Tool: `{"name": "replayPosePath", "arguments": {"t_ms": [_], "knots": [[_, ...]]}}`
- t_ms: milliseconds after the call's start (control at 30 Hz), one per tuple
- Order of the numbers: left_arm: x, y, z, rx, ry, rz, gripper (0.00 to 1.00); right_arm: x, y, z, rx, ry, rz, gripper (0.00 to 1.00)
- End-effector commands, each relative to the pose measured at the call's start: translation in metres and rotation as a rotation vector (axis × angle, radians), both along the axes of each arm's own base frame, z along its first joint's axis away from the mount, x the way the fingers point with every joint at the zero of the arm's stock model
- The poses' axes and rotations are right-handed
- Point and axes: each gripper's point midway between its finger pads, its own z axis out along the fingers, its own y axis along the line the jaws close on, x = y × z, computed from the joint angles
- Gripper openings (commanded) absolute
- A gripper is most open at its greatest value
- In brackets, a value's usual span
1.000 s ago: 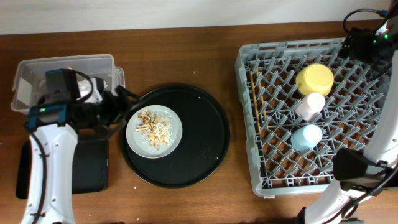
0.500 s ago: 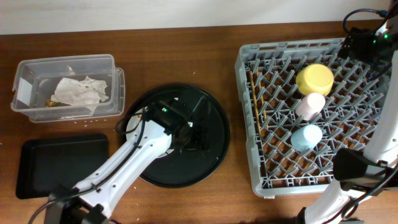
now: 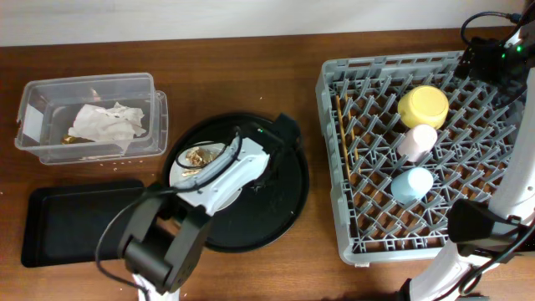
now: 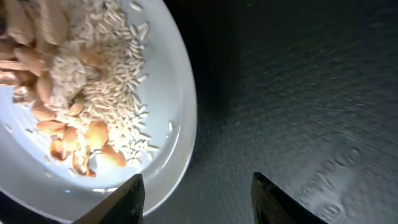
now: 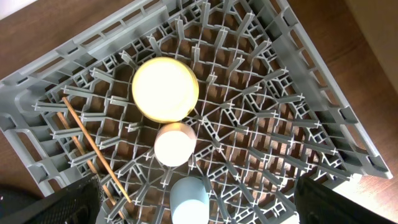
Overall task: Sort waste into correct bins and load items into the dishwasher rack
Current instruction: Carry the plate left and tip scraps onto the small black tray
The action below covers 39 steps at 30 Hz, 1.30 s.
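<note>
Scanning rightward, we saw a wrapper in the clear tub. Food scraps lay on the plate on the round tray. Our left end effector hung over the plate's rim, spread and empty. Chopsticks, bowl, pink cup and blue cup sat in the rack below our right end effector, which was wide open and empty.

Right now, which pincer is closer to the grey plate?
Left. The left pincer is right over the plate at its rim; the right pincer is far away, above the dishwasher rack.
</note>
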Motion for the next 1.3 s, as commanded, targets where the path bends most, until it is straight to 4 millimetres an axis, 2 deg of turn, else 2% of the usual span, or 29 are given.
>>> {"name": "replayPosePath", "arguments": {"t_ms": [0, 67, 100, 200, 367, 400, 433, 467, 533, 567, 733, 833, 900, 967, 1067, 1167, 1267], "knots": [[0.006, 0.012, -0.016, -0.03, 0.06, 0.078, 0.54, -0.003, -0.003, 0.005, -0.017, -0.009, -0.01, 0.99], [0.011, 0.018, -0.02, -0.045, 0.06, 0.079, 0.54, -0.003, -0.003, 0.005, -0.017, -0.009, -0.01, 0.99], [0.008, 0.015, -0.027, -0.064, 0.069, 0.078, 0.44, -0.003, -0.003, 0.005, -0.017, -0.009, -0.01, 0.99], [0.003, 0.014, -0.038, -0.082, 0.075, 0.077, 0.42, -0.003, -0.003, 0.005, -0.017, -0.009, -0.01, 0.99], [-0.004, 0.012, -0.044, -0.102, 0.1, 0.078, 0.28, -0.003, -0.003, 0.005, -0.017, -0.009, -0.01, 0.99], [-0.005, 0.013, -0.044, -0.1, 0.103, 0.079, 0.17, -0.003, -0.003, 0.005, -0.017, -0.009, -0.01, 0.99], [-0.005, 0.013, -0.044, -0.098, 0.104, 0.078, 0.12, -0.003, -0.003, 0.005, -0.017, -0.008, -0.01, 0.99], [-0.006, 0.014, -0.043, -0.096, 0.108, 0.079, 0.11, -0.003, -0.003, 0.005, -0.017, -0.009, -0.01, 0.99], [-0.009, 0.016, -0.042, -0.087, 0.121, 0.08, 0.01, -0.003, -0.003, 0.005, -0.017, -0.009, -0.01, 0.99], [-0.01, 0.016, -0.04, -0.082, 0.127, 0.08, 0.01, -0.003, -0.003, 0.005, -0.017, -0.008, -0.01, 0.99], [-0.005, 0.016, -0.003, -0.062, 0.137, 0.082, 0.01, -0.003, -0.003, 0.005, -0.017, -0.009, -0.01, 0.99], [0.0, 0.023, 0.041, -0.051, 0.058, 0.078, 0.01, -0.003, -0.003, 0.005, -0.017, -0.009, -0.01, 0.99], [-0.001, 0.026, 0.06, -0.07, 0.022, 0.08, 0.01, -0.003, -0.003, 0.005, -0.017, -0.009, -0.01, 0.99], [-0.001, 0.042, 0.079, -0.041, -0.021, 0.095, 0.01, -0.003, -0.003, 0.005, -0.017, -0.008, -0.01, 0.99], [0.002, 0.093, 0.095, 0.02, -0.033, 0.206, 0.01, -0.003, -0.003, 0.005, -0.017, -0.009, -0.01, 0.99], [0.01, 0.146, 0.103, 0.014, -0.045, 0.37, 0.01, -0.003, -0.003, 0.005, -0.017, -0.008, -0.01, 0.99], [0.023, 0.183, 0.103, -0.018, -0.076, 0.461, 0.01, -0.003, -0.003, 0.005, -0.016, -0.008, -0.01, 0.99]]}}
